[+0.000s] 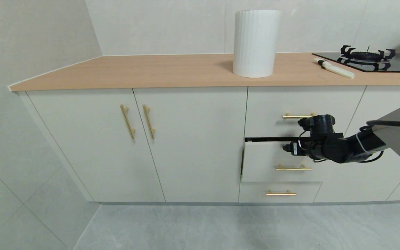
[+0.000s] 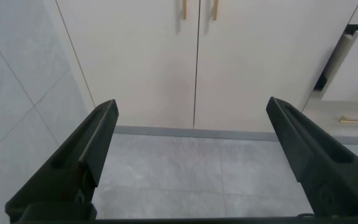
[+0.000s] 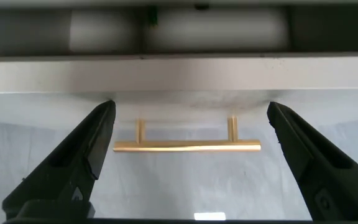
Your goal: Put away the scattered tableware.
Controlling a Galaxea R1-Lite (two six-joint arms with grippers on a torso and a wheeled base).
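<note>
A pale knife (image 1: 335, 69) lies on the wooden countertop (image 1: 151, 71) beside the hob. Below it, the middle drawer (image 1: 273, 156) is pulled out a little, with a dark gap along its top. My right gripper (image 1: 292, 147) is right in front of that drawer's face, above its gold handle (image 1: 293, 169). In the right wrist view the right gripper (image 3: 190, 109) is open, its fingers (image 3: 86, 155) either side of the handle (image 3: 186, 146) and apart from it. My left gripper (image 2: 190, 106) hangs open and holds nothing, low over the floor and facing the double cabinet doors (image 2: 197, 62).
A tall white ribbed canister (image 1: 255, 43) stands on the counter left of the knife. A black gas hob (image 1: 370, 60) takes up the counter's right end. The drawers above (image 1: 297, 104) and below (image 1: 280, 192) are closed. The grey tiled floor (image 1: 186, 225) lies before the cabinets.
</note>
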